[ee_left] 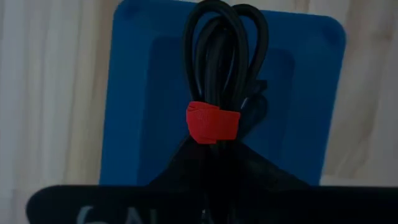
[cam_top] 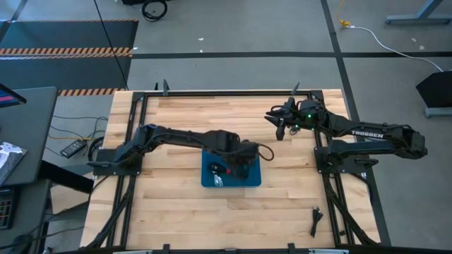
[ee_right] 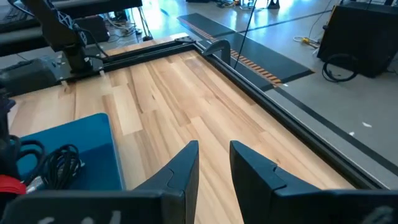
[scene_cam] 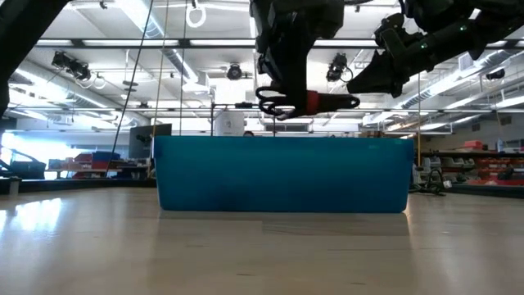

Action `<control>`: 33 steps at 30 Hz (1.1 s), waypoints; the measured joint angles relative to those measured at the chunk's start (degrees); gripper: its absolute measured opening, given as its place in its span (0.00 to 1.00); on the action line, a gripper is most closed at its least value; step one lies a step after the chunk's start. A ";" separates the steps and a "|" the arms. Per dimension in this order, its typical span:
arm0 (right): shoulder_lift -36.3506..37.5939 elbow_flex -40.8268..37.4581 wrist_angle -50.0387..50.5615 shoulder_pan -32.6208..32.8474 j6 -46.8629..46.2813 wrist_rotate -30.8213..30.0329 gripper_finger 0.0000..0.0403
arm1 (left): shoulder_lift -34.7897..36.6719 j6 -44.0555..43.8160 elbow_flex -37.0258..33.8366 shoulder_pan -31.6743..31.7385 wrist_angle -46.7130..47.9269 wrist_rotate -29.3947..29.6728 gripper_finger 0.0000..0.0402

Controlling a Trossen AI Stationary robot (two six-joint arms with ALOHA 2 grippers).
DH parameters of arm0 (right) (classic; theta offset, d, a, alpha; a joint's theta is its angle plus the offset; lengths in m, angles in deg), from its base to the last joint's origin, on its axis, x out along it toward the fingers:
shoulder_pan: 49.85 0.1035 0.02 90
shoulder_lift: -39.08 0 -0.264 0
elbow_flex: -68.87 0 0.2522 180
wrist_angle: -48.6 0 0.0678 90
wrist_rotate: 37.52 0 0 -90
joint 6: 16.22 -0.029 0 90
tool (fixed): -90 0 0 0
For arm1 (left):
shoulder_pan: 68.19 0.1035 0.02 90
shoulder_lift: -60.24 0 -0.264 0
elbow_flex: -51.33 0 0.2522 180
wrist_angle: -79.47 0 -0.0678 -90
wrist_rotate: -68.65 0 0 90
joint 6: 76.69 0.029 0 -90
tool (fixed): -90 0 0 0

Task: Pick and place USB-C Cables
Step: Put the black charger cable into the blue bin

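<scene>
My left gripper hovers over the blue tray, shut on a coiled black USB-C cable with a red band. In the low view the coil hangs above the tray's wall. Another black cable coil lies inside the tray. A third cable lies on the table by its near right corner. My right gripper is open, raised above the far right part of the table, and touches nothing. My left gripper holds the coil at the part just behind the red band, pinched between its two fingers. The fingers come from above, pointing down over the tray. The coil is lifted clear and lies about level, its looped end sticking out past the fingertips.
The tray sits in the middle of the wooden table. Black frame rails run along the table's left and right sides. Bare wood lies around the tray. Both arm bases stand at the table's side edges.
</scene>
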 joint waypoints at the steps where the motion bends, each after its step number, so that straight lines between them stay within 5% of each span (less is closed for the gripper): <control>1: 0.00 0.00 0.10 0.00 -0.06 0.17 0.24 | -0.30 0.58 0.00 -0.26 -0.01 0.63 0.14; 33: -0.02 0.00 2.66 1.14 -0.96 1.76 0.24 | -7.76 2.65 0.00 -1.18 -3.68 -2.28 0.17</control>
